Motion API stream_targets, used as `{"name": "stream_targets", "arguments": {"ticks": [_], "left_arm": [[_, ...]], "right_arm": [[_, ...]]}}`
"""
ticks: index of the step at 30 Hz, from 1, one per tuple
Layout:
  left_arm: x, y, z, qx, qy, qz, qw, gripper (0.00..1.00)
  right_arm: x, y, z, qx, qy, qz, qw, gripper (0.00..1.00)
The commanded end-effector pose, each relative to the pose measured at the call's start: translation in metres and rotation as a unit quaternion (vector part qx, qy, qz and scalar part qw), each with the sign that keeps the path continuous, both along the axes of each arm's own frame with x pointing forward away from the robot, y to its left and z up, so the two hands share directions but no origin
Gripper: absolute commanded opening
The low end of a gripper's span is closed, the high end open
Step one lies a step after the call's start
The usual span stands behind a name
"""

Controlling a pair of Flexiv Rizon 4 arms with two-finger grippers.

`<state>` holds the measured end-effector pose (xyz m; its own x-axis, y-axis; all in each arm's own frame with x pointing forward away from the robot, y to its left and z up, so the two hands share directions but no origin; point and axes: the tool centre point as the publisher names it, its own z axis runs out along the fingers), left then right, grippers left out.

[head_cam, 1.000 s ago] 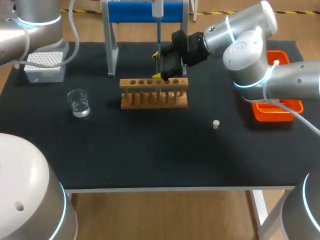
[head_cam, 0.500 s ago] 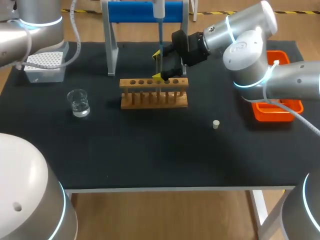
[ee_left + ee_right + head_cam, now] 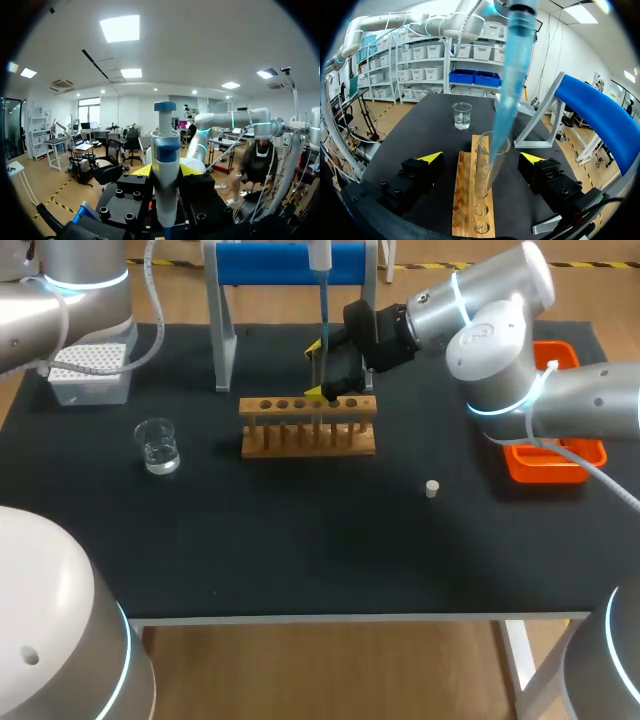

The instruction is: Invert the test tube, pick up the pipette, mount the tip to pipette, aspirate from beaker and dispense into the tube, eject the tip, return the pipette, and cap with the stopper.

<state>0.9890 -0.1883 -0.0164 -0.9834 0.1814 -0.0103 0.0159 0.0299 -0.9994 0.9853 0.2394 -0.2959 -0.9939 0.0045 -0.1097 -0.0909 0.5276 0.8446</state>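
A: So, what is changing since a second ago?

B: Only the pipette [image 3: 165, 145] is shifting. Seen from the head camera, it is sitting a shade nearer my right arm's side than it was, and the left arm is leaning in with it. Everything else is lying where it lay.

A: Who is holding it?

B: The left gripper [image 3: 165, 170] is clamping its body from both sides, yellow tips peeking out behind it (the head camera is cutting that gripper off).

A: And the tip [image 3: 512, 75]?

B: It is hanging blue and slanted over the rack [image 3: 472, 210]. Its point is dipping just inside the mouth of the tube [image 3: 481, 180], which is standing upright in a rack hole.

A: Is the right gripper [image 3: 482, 157] gripping the tube?

B: No, its fingers are standing wide, one on each side, both clear of the glass.

A: And the rest?

B: The beaker [image 3: 157, 445] is sitting with clear liquid in it, well off toward my left. The stopper [image 3: 432, 488] is lying alone between rack and orange tray [image 3: 545, 472].
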Motion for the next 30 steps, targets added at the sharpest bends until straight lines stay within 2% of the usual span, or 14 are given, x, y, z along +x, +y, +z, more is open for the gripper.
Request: {"name": "stream_targets", "arguments": {"ticks": [1,13,30], "left_arm": [[0.001,0.004,0.002,-0.002,-0.004,0.003,1.0,0.0],[-0.005,0.013,0.009,0.003,-0.009,0.018,1.0,0.0],[-0.004,0.01,-0.002,0.006,0.005,0.013,1.0,0.0]], "right_arm": [[0.001,-0.001,0.001,-0.001,0.001,0.001,1.0,1.0],[0.001,-0.001,0.001,-0.001,0.001,0.001,1.0,1.0],[0.001,-0.001,0.001,-0.001,0.001,0.001,1.0,1.0]]}}
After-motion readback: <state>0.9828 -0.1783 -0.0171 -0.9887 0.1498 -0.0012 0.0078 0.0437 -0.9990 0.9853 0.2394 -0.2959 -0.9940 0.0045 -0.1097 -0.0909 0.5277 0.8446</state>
